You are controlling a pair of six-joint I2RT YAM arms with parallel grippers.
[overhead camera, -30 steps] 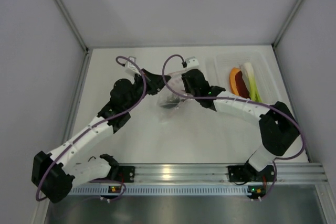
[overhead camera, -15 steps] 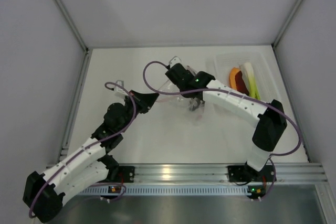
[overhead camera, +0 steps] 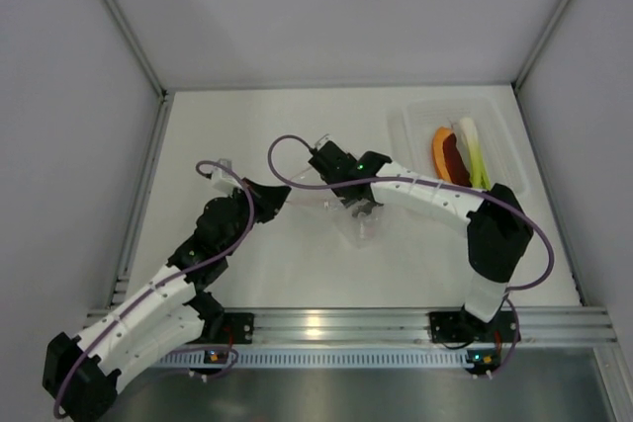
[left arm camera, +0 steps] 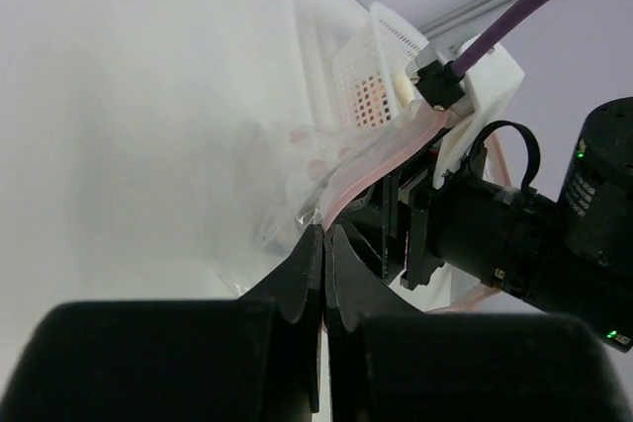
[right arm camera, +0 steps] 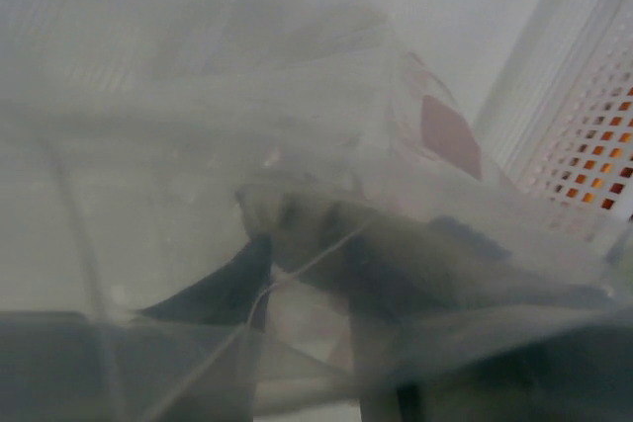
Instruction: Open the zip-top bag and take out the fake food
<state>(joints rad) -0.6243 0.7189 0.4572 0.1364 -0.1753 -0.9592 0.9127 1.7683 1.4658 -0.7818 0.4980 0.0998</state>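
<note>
The clear zip-top bag (overhead camera: 358, 232) hangs stretched between my two grippers at the table's middle. My left gripper (overhead camera: 286, 198) is shut on the bag's pink zip strip (left arm camera: 381, 158), as the left wrist view shows (left arm camera: 323, 231). My right gripper (overhead camera: 362, 208) is inside the bag. Its wrist view is veiled by plastic, and its fingers (right arm camera: 232, 279) close round a grey fish (right arm camera: 297, 210) at their tips. An orange slice (overhead camera: 441, 149), a dark red slice (overhead camera: 454, 158) and a leek stalk (overhead camera: 475, 153) lie in the basket.
The rigid white basket (overhead camera: 415, 118) stands at the back right. Its latticed wall shows in both wrist views (left arm camera: 371, 76) (right arm camera: 584, 116). Grey walls close in the table on three sides. An aluminium rail (overhead camera: 336, 323) runs along the near edge.
Both grippers have moved nearer me with the bag. The left has pulled down and left, and the bag now stretches between them, with the dark fish shifted right.
</note>
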